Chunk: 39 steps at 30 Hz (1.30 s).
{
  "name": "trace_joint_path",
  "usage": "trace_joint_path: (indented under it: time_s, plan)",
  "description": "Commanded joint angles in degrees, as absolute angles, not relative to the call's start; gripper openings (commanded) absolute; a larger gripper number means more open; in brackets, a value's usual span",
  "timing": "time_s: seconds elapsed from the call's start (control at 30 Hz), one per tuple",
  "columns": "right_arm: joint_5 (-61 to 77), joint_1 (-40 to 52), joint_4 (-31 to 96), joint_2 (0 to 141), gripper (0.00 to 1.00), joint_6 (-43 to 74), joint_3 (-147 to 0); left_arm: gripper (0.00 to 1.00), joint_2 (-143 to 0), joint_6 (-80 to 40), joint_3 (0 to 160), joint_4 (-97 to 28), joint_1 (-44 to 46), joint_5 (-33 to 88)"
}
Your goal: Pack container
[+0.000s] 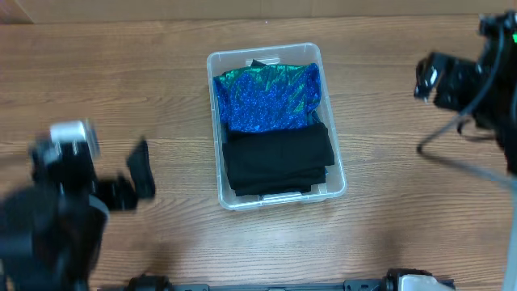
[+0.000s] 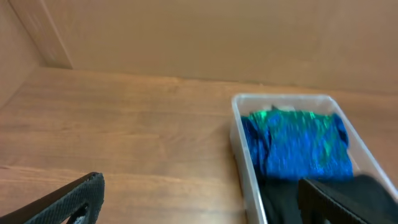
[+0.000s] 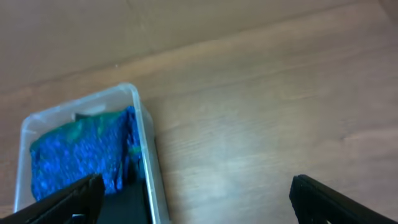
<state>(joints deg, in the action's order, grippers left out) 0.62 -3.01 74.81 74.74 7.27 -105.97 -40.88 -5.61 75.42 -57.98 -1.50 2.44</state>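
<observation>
Container sits at the centre of the overhead frame on the wooden table, and you can judge it as packed or nearly so. A blue-green sequinned fabric fills its upper half and a folded black cloth its lower half, both inside the walls. You have no loose item in sight left to add. Your left gripper, at lower left overhead, and right gripper, at upper right, both stand spread wide and empty, well apart from it.
</observation>
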Motion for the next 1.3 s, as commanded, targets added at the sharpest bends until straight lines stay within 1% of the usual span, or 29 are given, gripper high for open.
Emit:
trace_joint_path:
  time_s: [0.0, 0.17, 0.33, 0.5, 0.7, 1.27]
  plan:
    - [0.14, -3.27, 70.02, 62.92, 1.00, 7.73, -90.67, 1.00, -31.79, -3.20, 66.57, -57.82, -1.48, 4.03]
    - [0.49, -3.27, 64.79, 48.27, 1.00, 7.88, -71.79, 1.00, -25.87, -4.27, 60.10, -58.54, -1.48, 3.40]
    - [0.08, -3.27, 65.32, 41.28, 1.00, 7.88, -62.96, 1.00, -26.09, -4.25, 56.12, -58.61, -1.48, 3.64]
    - [0.08, -3.27, 69.82, 41.43, 1.00, 7.88, -62.11, 1.00, -26.20, -4.25, 53.80, -63.35, -1.48, 3.66]
    - [0.08, -3.27, 70.39, 41.47, 1.00, 7.88, -62.08, 1.00, -26.20, -4.25, 52.80, -69.30, -1.48, 3.64]
    - [0.08, -3.27, 71.37, 41.47, 1.00, 7.55, -61.89, 1.00, -26.20, -4.25, 52.75, -69.23, -1.48, 3.64]
